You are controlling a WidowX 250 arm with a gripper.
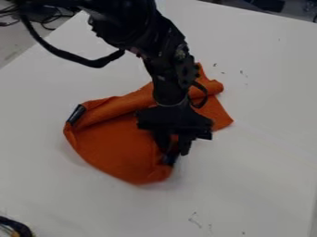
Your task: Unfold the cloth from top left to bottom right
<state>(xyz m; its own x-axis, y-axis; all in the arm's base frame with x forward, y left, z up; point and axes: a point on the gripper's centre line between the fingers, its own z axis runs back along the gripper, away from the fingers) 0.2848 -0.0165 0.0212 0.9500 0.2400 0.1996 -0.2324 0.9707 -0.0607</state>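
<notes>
White table (263, 157), orange cloth (114, 150) rumpled near the view's middle, upper part folded over, black gripper (176, 156) down at the cloth's lower right edge, cannot tell if clenched or released.

White table (260, 171) — on it, orange cloth (117, 148)

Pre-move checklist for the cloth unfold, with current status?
1. Hand at the cloth: ok, at its lower right part.
2. Cloth held securely: cannot tell, the contact is too dark to read.
3. Cloth spread flat: not ok, a thick folded band runs along its upper side.
4. Visible cloth within the table: ok.
5. Room toward bottom right: ok, tabletop extends well past the cloth.
6. Black piece at the cloth's left corner identified: cannot tell.
</notes>
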